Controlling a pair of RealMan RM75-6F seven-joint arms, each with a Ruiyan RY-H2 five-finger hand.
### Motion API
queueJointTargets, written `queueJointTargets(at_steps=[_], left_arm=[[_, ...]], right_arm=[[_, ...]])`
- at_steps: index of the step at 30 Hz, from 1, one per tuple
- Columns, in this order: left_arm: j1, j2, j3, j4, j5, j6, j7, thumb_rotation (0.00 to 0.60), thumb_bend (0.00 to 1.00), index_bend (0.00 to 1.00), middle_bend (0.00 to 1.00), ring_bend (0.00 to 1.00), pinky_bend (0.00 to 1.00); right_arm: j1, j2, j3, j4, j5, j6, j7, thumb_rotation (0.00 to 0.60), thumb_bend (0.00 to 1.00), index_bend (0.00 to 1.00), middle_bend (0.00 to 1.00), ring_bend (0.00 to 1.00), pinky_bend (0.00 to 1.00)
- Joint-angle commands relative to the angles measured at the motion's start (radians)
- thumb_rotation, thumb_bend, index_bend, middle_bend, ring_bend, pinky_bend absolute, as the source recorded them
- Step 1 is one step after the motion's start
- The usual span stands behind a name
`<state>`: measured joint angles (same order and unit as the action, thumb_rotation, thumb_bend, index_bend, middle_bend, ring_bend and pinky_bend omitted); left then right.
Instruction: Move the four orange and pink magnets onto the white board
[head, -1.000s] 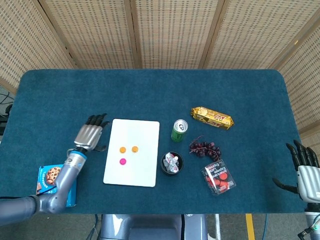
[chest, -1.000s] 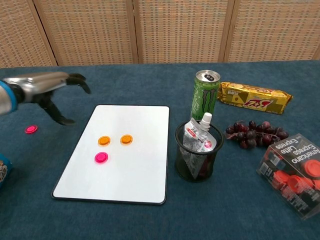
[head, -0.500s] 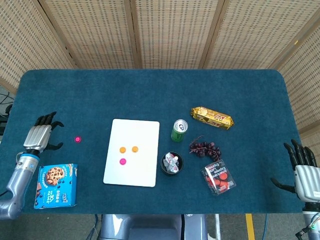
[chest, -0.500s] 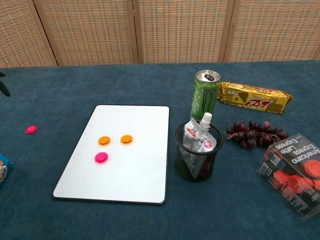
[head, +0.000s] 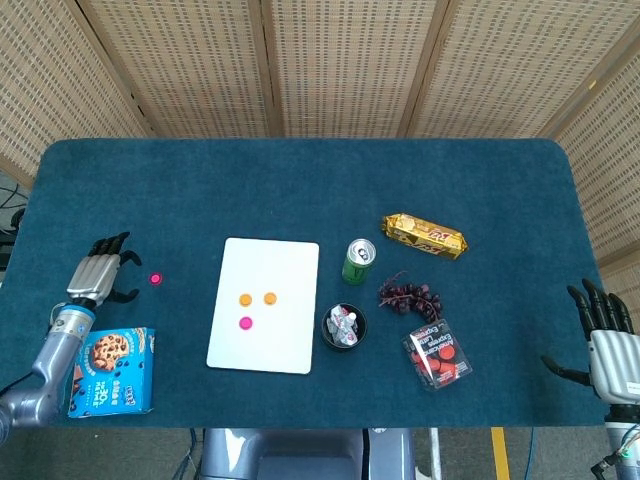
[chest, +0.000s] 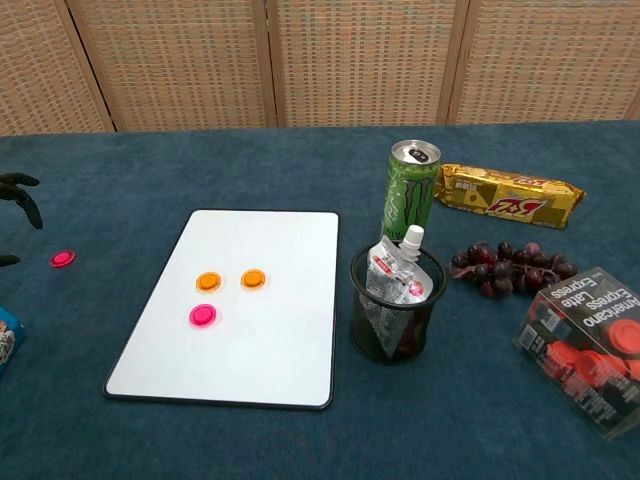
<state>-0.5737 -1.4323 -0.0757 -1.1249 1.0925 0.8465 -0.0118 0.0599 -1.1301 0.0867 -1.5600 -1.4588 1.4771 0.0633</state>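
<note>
three magnets (head: 246, 299) on board (head: 285, 260), fourth magnet (head: 155, 279) left of it

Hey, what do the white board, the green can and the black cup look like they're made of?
White board: smooth, faintly glossy sheet with a thin dark rim, likely coated metal or plastic. Green can: metal, judging by its shiny silver top and printed wall. Black cup: wire mesh, probably metal, since its contents show through the wall.

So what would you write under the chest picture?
Three magnets on the white board, last pink magnet waiting on the cloth beside the left hand.
</note>
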Motion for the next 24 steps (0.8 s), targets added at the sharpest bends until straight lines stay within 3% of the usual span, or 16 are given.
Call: queueJointTargets(at_steps=[1, 10, 24], left_arm=[[-0.024, -0.028, -0.019, 0.018, -0.034, -0.027, 0.056, 0.600, 0.28, 0.36, 0.00, 0.00, 0.00], [-0.051, -0.085, -0.041, 0.059, -0.109, -0.060, 0.169, 0.600, 0.28, 0.36, 0.00, 0.00, 0.00], [-0.051, -0.126, -0.050, 0.092, -0.118, -0.072, 0.191, 0.600, 0.29, 0.38, 0.00, 0.00, 0.00]], right_arm=[[0.000, 0.000, 0.000, 0.001, 0.001, 0.000, 0.002, 0.600, 0.08, 0.00, 0.00, 0.00, 0.00], [0.000, 0.002, 0.000, 0.000, 0.003, -0.002, 0.006, 0.600, 0.08, 0.00, 0.00, 0.00, 0.00], [0.000, 0.003, 0.000, -0.001, 0.004, -0.004, 0.010, 0.600, 0.08, 0.00, 0.00, 0.00, 0.00]])
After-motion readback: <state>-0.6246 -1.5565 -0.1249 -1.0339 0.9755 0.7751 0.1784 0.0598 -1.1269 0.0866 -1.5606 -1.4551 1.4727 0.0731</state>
